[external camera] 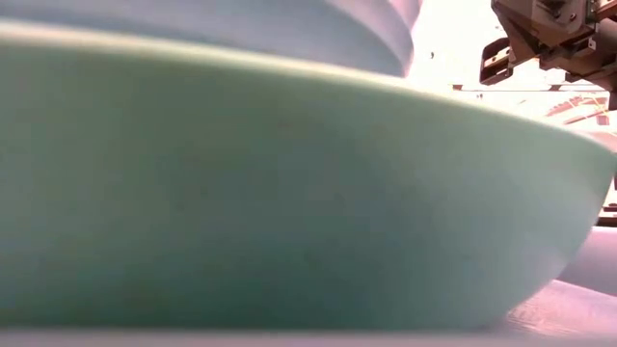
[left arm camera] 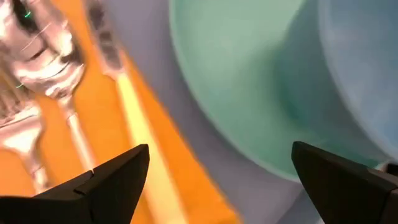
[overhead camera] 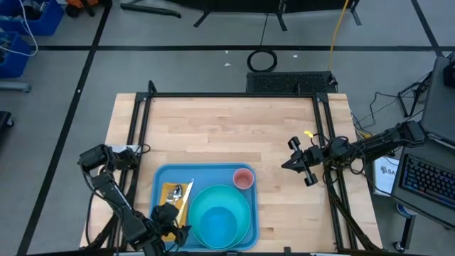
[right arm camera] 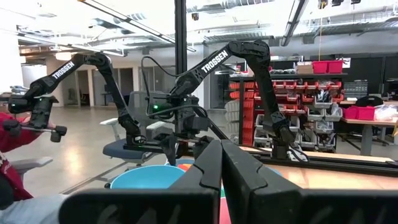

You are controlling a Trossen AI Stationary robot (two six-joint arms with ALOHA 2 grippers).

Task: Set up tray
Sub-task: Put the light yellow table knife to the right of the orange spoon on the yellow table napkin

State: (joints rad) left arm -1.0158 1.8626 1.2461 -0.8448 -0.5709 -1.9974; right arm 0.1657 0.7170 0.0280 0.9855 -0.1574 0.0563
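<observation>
As loaded: tray (overhead camera: 162,186) carried plate (overhead camera: 245,217), bowl (overhead camera: 215,222), cup (overhead camera: 244,178), napkin (overhead camera: 173,193), cutlery (overhead camera: 186,190).
Left end effector (overhead camera: 173,226): spread, empty, near napkin.
Right end effector (overhead camera: 297,161): pressed together, empty.
Remaining: apparently little.

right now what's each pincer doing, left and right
Left pincer: open, empty, low over the tray beside the orange napkin.
Right pincer: closed, empty, raised above bare table to the tray's right.

Table: light wooden table (overhead camera: 227,128), a dark metal frame (overhead camera: 142,128) around its top.
On it: the blue tray (overhead camera: 162,186), at the lower centre of the high view.
Elsewhere: bare wood, as far as it shows.
</observation>
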